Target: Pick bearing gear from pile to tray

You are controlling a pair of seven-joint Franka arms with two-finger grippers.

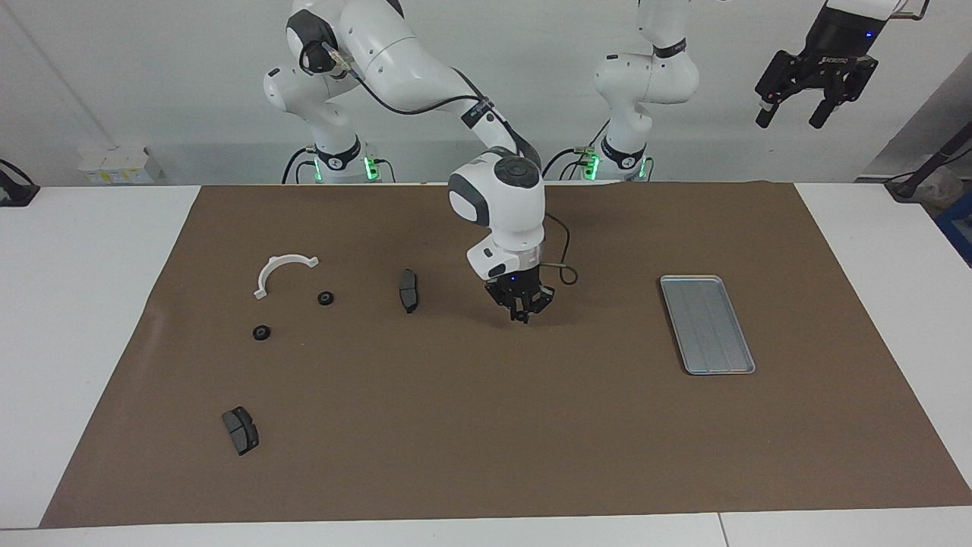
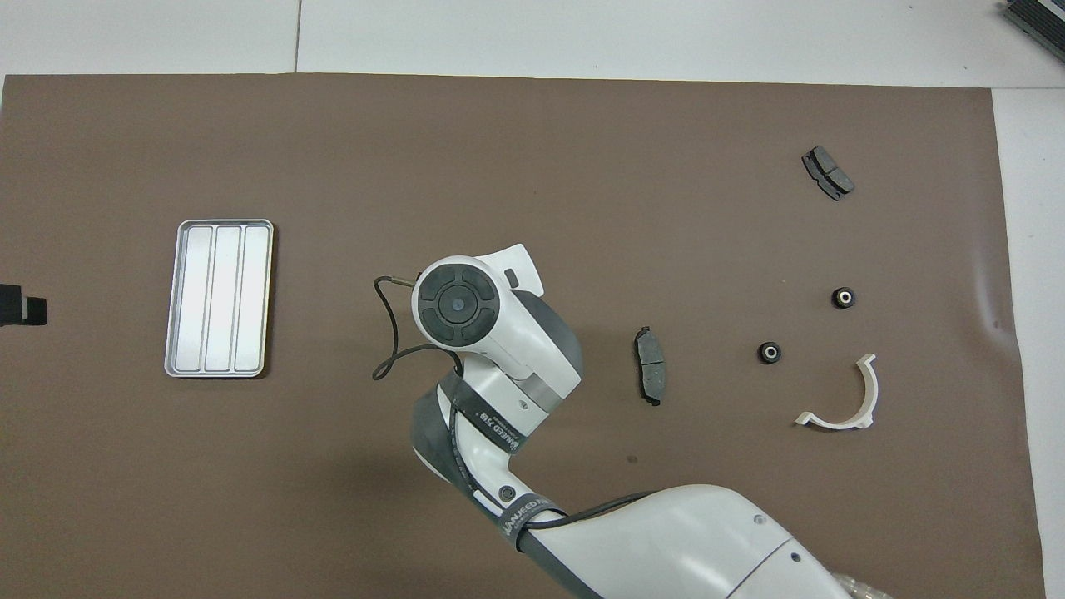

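Two small black round gears lie on the brown mat at the right arm's end, beside a white curved half-ring; they also show in the overhead view. The empty silver tray lies at the left arm's end. My right gripper points down, low over the middle of the mat between the pile and the tray. The overhead view hides it under its own wrist. My left gripper is open and moves, raised high past the tray's end of the table.
One dark grey brake pad lies between the gears and my right gripper. Another brake pad lies farther from the robots, near the mat's corner. The half-ring also shows in the overhead view. A thin black cable loops beside the right wrist.
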